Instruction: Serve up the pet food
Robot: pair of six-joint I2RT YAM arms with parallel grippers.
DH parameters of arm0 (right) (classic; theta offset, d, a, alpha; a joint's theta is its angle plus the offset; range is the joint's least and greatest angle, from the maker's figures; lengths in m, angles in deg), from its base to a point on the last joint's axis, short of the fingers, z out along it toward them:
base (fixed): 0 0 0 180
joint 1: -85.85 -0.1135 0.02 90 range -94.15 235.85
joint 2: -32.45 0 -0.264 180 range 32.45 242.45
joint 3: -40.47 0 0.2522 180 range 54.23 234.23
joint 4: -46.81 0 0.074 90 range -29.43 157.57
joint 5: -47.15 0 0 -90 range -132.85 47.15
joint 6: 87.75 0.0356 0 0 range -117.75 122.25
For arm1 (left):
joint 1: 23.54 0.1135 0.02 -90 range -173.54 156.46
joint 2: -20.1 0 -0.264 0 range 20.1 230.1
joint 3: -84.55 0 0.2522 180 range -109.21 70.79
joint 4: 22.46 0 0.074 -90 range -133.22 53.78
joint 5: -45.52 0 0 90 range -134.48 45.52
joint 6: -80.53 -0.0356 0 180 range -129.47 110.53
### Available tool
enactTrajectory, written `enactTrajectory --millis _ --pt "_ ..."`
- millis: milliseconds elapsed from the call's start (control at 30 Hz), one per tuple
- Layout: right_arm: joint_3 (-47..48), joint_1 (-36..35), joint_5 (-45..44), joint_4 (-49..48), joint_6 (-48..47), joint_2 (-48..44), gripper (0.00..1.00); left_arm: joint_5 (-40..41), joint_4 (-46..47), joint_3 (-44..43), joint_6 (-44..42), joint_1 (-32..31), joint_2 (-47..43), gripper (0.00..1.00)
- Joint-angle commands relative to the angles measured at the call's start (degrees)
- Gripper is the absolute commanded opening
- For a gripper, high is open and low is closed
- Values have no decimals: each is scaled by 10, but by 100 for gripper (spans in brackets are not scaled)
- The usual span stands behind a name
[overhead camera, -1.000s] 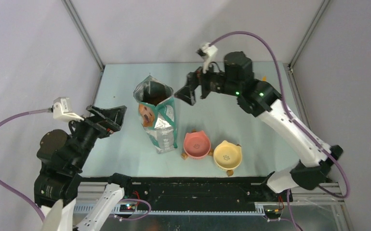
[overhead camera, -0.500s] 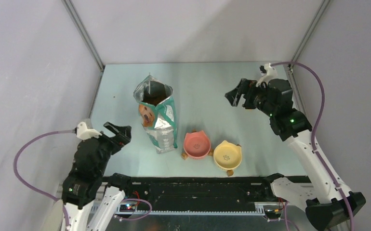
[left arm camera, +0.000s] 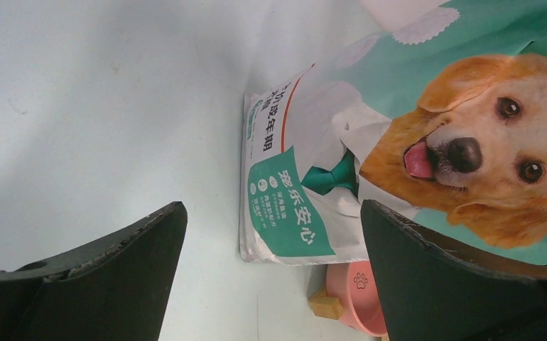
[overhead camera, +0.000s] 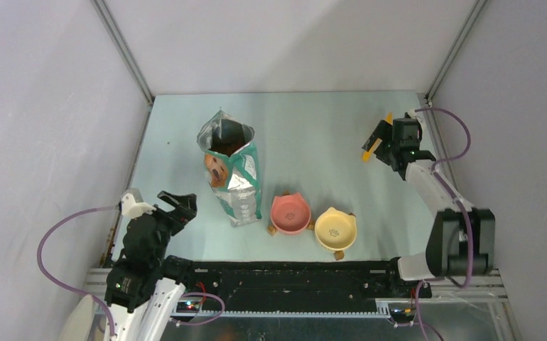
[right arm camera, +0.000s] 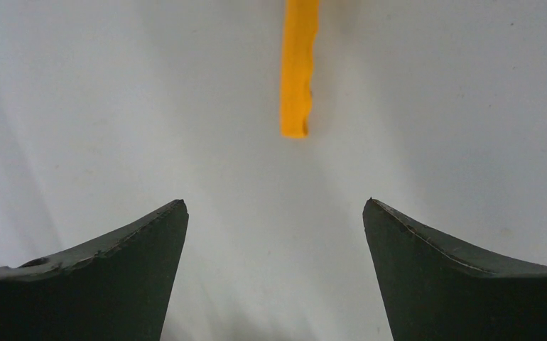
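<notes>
Only from above: pet food (overhead camera: 226, 144) dark inside the open bag (overhead camera: 236, 186), upright on the bench (overhead camera: 313, 135), left of pink bowl (overhead camera: 290, 213) and yellow bowl (overhead camera: 335, 229), paw prints showing. Agape, left end effector (overhead camera: 180, 202) near-left of the bag. Agape too, right end effector (right arm camera: 274, 206) well right of the food, orange scoop handle (right arm camera: 297, 67) just ahead.

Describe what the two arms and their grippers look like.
The left arm and right arm have white links and black joints. The left gripper and right gripper each have two black, wedge-shaped fingers. A purple cable loops to each wrist.
</notes>
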Motion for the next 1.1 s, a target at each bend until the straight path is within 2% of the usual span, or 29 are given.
enactTrajectory --millis 0,100,233,400,700,867,1067 --pt "54 5 -32 -77 12 80 98 15 20 -1 11 3 -3 99" --pt "106 1 -47 -72 -13 154 93 15 15 1 13 4 -4 99" --pt "173 -8 -126 -22 -29 226 92 9 20 6 13 4 -9 99" --pt "213 -16 -142 -5 -49 292 91 6 26 11 14 4 -18 99" --pt "333 1 -106 114 -42 383 77 5 23 14 17 4 -25 99" --pt "421 23 -61 195 -36 459 65 12 19 12 19 4 -21 99" --pt "451 40 -28 230 -32 492 58 20 16 9 21 4 -8 99"
